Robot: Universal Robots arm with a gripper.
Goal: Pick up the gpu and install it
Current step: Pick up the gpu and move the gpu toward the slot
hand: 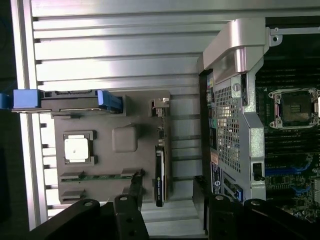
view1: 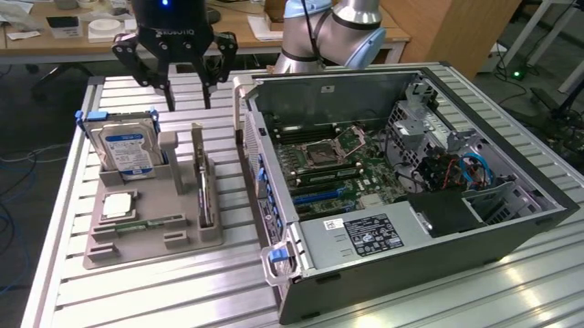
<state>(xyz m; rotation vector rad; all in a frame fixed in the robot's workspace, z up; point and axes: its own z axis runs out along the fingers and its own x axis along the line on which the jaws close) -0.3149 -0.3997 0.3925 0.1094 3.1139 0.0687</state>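
Your gripper (view1: 189, 102) hangs with its fingers spread wide and nothing between them, above the far end of the grey tray (view1: 155, 240). Below it the gpu (view1: 202, 183) stands on edge in its slot on the tray, untouched, running near to far. The hard drive (view1: 128, 154) stands upright just to the exterior view's left of it; the open computer case (view1: 411, 205) sits close on the exterior view's right. The likely trouble is alignment: the card is thin, so if you come down off its line, one finger could strike the tray wall or push the card askew. A tilted grip would probably make seating it awkward.
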